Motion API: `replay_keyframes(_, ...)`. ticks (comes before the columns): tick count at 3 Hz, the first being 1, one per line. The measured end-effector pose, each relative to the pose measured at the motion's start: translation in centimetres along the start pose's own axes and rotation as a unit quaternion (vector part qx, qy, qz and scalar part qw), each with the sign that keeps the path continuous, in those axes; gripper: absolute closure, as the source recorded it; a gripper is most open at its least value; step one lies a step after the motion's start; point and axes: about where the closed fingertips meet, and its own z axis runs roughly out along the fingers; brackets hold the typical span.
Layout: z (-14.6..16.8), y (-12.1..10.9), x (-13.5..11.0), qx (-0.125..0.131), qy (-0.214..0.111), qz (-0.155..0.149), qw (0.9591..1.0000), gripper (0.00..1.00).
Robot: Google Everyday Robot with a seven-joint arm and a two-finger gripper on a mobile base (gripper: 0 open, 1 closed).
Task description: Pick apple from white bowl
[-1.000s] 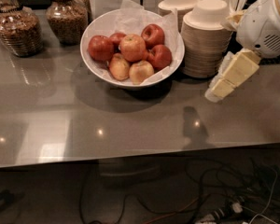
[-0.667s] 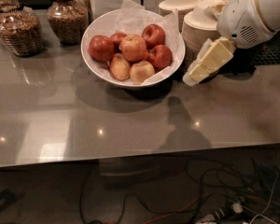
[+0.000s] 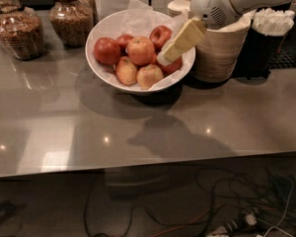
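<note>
The white bowl (image 3: 90,37) stands at the back middle of the grey table, lined with crumpled white paper and holding several apples. The orange-red apple (image 3: 140,50) with a yellowish blush lies on top in the middle of the pile. Deep red apples (image 3: 107,51) lie left and at the back, and paler yellow ones (image 3: 149,76) at the front. My gripper (image 3: 164,58), cream-coloured on a white arm, reaches in from the upper right and hangs over the bowl's right side. Its tip is just right of the orange-red apple and covers part of a red apple (image 3: 174,66).
Two glass jars of brown granola (image 3: 18,31) (image 3: 71,17) stand at the back left. A stack of cream disposable bowls (image 3: 221,51) stands right of the white bowl, under my arm. A dark holder with white items (image 3: 275,23) is at the far right. Cables lie on the floor below the table's front edge.
My gripper has moved left from beside the stacked cream bowls to over the right side of the white bowl. The apples have not moved.
</note>
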Motion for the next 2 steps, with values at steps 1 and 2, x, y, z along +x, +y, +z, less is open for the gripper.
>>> replay_keyframes(1,3.11,-0.07,-2.51,-0.029,-0.020,-0.024,0.9991,0.00)
replay_keyframes(2,3.34,-0.07,-2.81,-0.031,-0.022,-0.026,0.9989,0.00)
